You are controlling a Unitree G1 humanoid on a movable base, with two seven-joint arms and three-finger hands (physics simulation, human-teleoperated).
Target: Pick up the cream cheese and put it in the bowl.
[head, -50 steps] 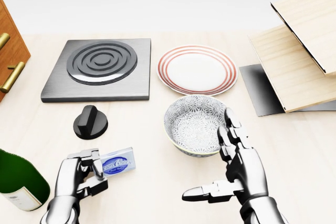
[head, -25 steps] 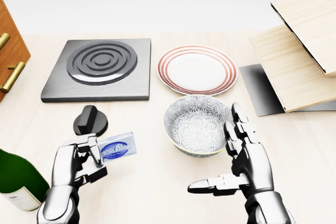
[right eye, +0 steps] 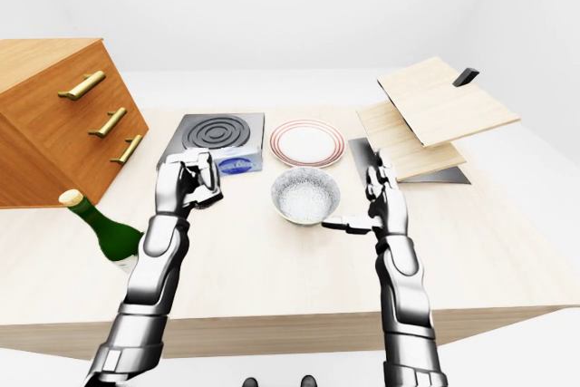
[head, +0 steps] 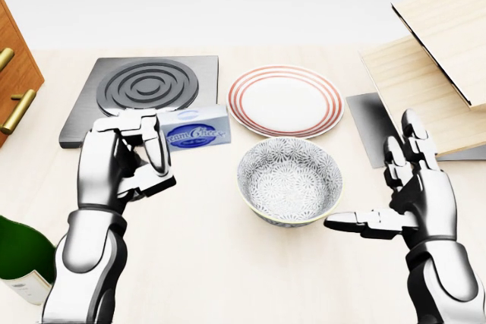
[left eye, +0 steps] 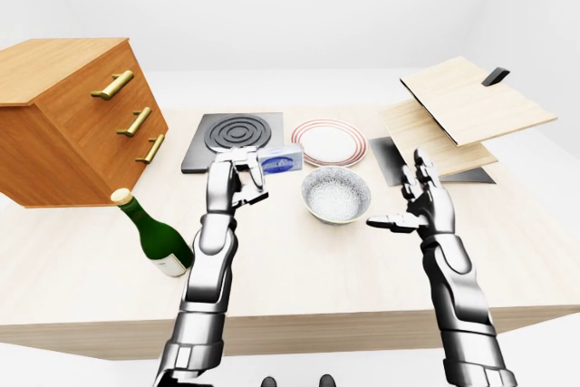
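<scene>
So far the pick-up half looks done: the left hand (head: 127, 158) has its fingers closed round one end of the cream cheese (head: 196, 133), and the box is lifted clear of the surface (head: 213, 263), jutting out toward the bowl (head: 289, 180). It is not over the bowl, though. In the head view the box sits up and to the left of the bowl's rim, apart from it, with a strip of bare wood between. What is left, as I judge it, is to carry the box rightward until it hangs above the bowl, then let go so it drops inside. The bowl itself holds nothing that I can see.

The right hand (head: 414, 199) is open, fingers spread and one finger pointing toward the bowl, just to the right of its rim and holding nothing; whether it touches the rim I cannot tell.

By count: one cream cheese box and one patterned bowl. One striped plate (head: 285, 101) lies just above the bowl in the head view, and one stove burner (head: 144, 99) is up and to the left of the bowl. One green wine bottle (left eye: 155, 235) stands far to the left of the bowl, and one wooden drawer cabinet (left eye: 71, 113) further left. Up and to the right of the bowl are two stacked wooden boards (left eye: 453, 115) over a dark tray (head: 372, 130).
</scene>
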